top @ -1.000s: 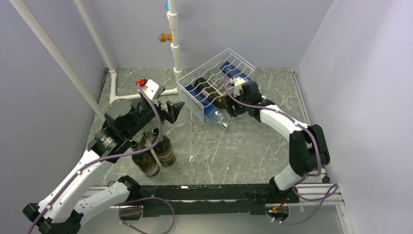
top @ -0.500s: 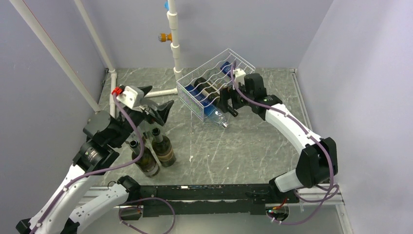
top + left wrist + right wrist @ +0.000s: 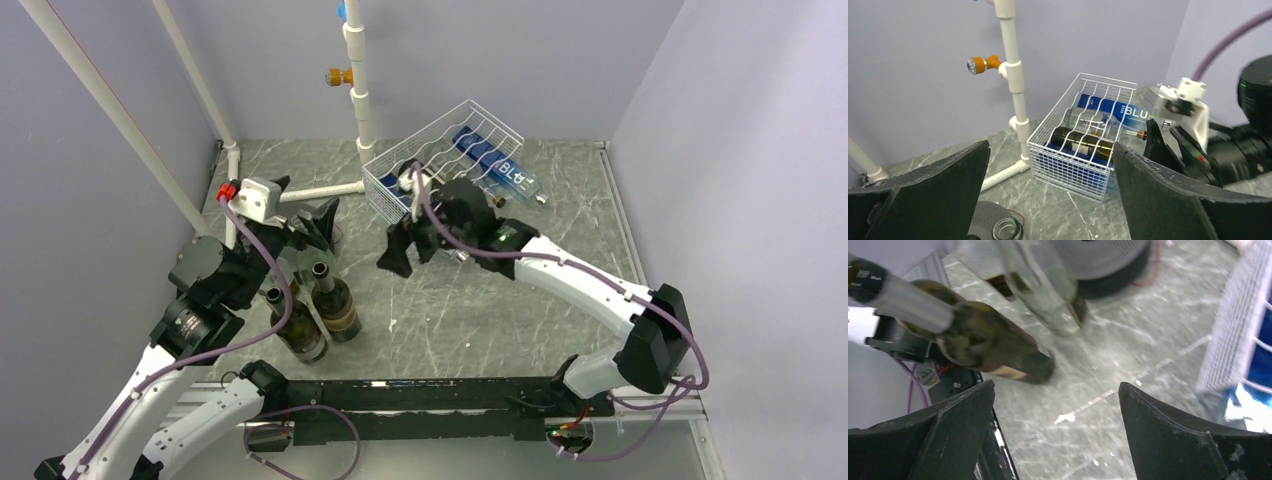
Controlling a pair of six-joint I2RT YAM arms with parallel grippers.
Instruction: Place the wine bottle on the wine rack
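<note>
The white wire wine rack (image 3: 440, 160) stands at the back of the table and holds a dark wine bottle (image 3: 1083, 142) and a blue bottle (image 3: 508, 172). Two more wine bottles (image 3: 335, 305) (image 3: 300, 335) stand upright at the left. My left gripper (image 3: 305, 218) is open and empty just above and behind them; one bottle mouth (image 3: 1007, 231) shows below its jaws, with the rack (image 3: 1073, 165) ahead. My right gripper (image 3: 403, 245) is open and empty in front of the rack. It faces the two standing bottles (image 3: 993, 347) (image 3: 1040, 285), with the rack (image 3: 1233, 340) at its right.
A white pipe frame (image 3: 360, 100) with an orange valve (image 3: 340, 75) rises at the left of the rack, and a pipe runs along the floor (image 3: 330, 190). A grey round perforated object (image 3: 985, 220) sits beside the standing bottles. Purple walls close in the table.
My right gripper has come away from the rack and swung left and forward over the table. My left gripper has drawn back to the left, above the standing bottles.
</note>
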